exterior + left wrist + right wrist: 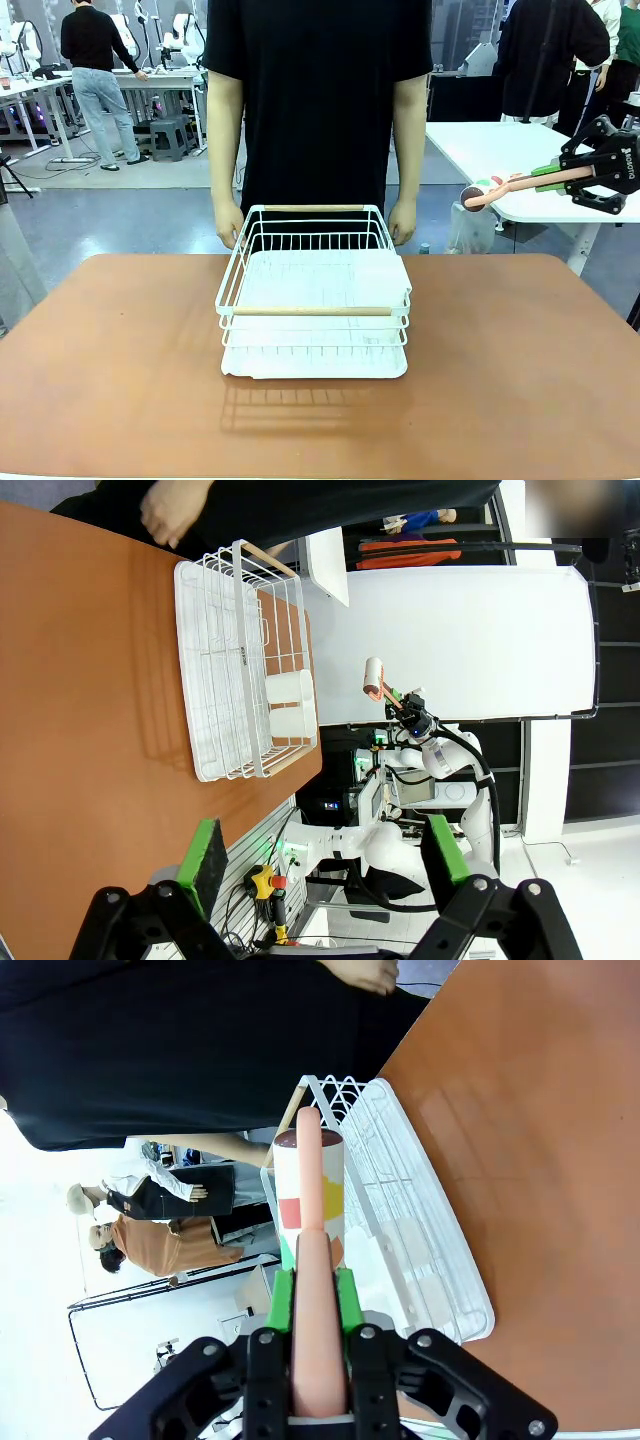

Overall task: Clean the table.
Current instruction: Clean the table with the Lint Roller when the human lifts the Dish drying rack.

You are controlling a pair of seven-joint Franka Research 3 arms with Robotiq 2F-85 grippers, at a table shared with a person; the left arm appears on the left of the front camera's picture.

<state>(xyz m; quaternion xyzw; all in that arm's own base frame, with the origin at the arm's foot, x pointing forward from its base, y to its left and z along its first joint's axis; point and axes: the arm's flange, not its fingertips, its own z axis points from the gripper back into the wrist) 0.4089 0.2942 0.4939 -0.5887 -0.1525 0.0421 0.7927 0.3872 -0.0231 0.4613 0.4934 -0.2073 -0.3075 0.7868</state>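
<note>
High right of the bench, the right end effector clenches a roller, which could snag the wire rack if lowered too near the middle.

Front view: from the near edge we look across the table at the person by the far edge, the white rack centred. Left wrist view: rolled sideways, we look along the left gripper from the left end, the rack well off. Right wrist view: we look along the right gripper and its lint roller, nearer. All share rack and tabletop.
</note>
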